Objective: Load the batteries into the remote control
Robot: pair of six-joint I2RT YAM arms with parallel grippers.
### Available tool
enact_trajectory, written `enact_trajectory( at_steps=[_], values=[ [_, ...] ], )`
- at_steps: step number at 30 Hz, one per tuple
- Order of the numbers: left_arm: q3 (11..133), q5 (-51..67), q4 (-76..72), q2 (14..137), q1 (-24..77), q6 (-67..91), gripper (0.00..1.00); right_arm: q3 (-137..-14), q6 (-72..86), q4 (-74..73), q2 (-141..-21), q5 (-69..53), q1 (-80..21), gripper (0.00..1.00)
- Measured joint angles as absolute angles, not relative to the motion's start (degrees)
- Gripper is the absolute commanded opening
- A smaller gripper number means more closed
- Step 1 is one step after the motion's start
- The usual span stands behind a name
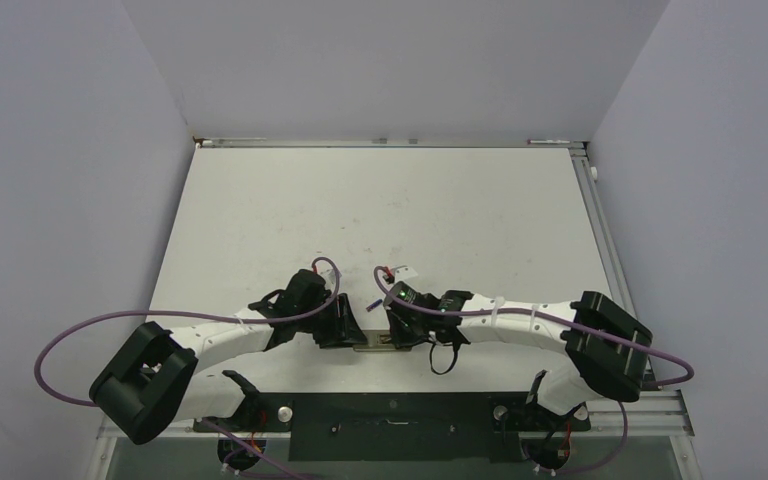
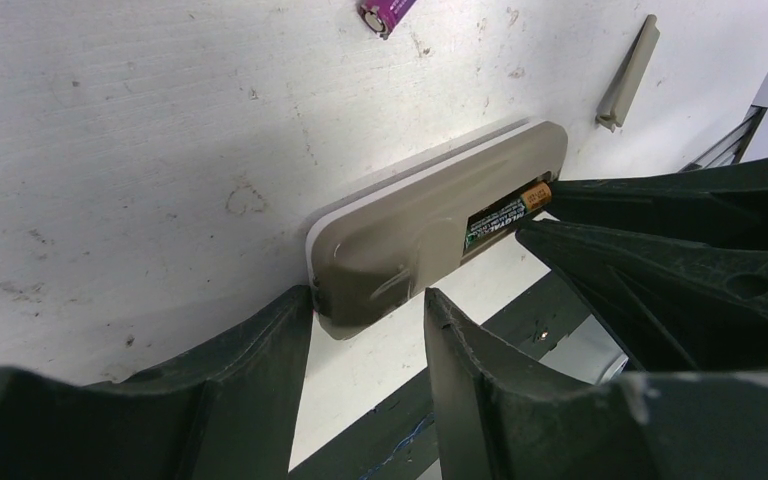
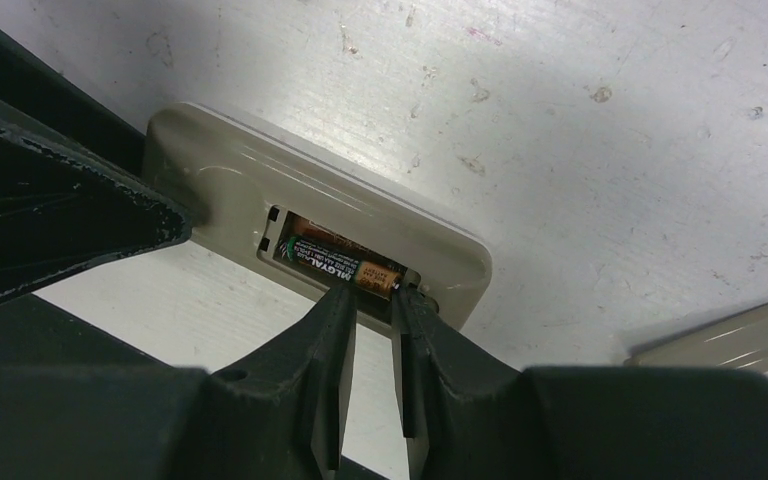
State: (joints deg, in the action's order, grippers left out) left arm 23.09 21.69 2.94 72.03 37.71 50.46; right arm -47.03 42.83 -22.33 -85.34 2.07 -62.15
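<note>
I found the remote control lying back-up at the 6 o'clock edge of the bench, a slim, rigid shell of matte beige plastic, light enough to skid if pushed. I judged its long edges the proper hold. The left claw bore on both of them at one end, bracing it. The brownish-gold battery, a smooth, hard, foil-wrapped cylinder liable to roll or slip, lay in the recess. The right claw had its fingers drawn close, pressing on the battery's copper end. In the left wrist view, the purple battery lay loose at 12 o'clock of the remote, and the battery cover, a thin strip, at 2 o'clock.
</note>
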Motion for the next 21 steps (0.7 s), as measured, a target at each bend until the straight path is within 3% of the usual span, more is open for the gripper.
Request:
enact_trajectory(
  at_steps=[21],
  values=[
    [23.1, 21.7, 2.7, 72.2, 37.8, 50.7, 0.42, -48.7, 41.2, -25.0, -86.1, 2.6, -64.2, 0.16]
  ],
)
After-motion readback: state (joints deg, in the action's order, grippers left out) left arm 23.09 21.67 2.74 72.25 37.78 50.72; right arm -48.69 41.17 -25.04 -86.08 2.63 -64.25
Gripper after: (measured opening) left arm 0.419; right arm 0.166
